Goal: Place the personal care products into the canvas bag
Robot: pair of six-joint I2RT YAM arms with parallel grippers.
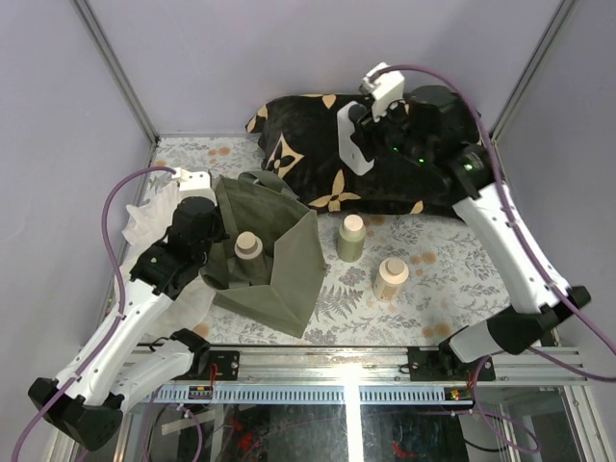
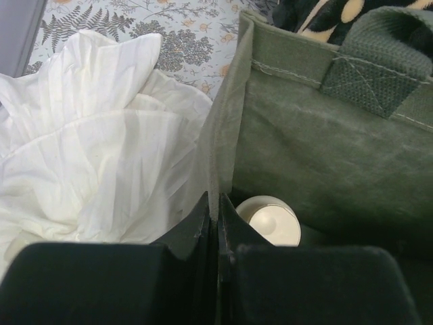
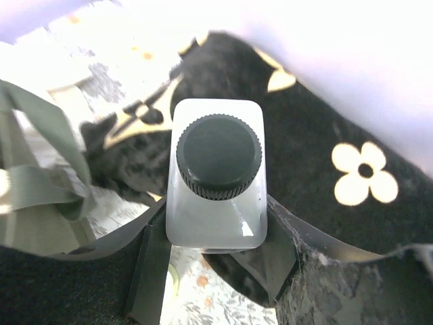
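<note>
While the left gripper [image 2: 215,211] is pinched tight on the thin side wall of the canvas bag [image 2: 318,156], the bag stands open on the table [image 1: 452,269]. Its two black fingers [image 2: 193,227] are pressed together with the green wall between them. Down inside the bag, just beside that wall, stands one tan bottle [image 2: 270,220] with its round cap facing up. A white cloth [image 2: 101,156] lies crumpled outside the bag, on its left side.

The right gripper [image 3: 216,227] hangs over the black cushion [image 3: 318,122] with the tan flowers. It is closed around a white bottle [image 3: 216,203] with a black cap [image 3: 218,156], one finger on each side. The cap faces the wrist camera.

Two more bottles stand on the table, to the right of the bag and apart from it. The olive bottle [image 1: 350,239] is nearer the cushion. The pale bottle [image 1: 391,278] stands near it, closer to the arm bases. Both are upright and nothing touches them.
</note>
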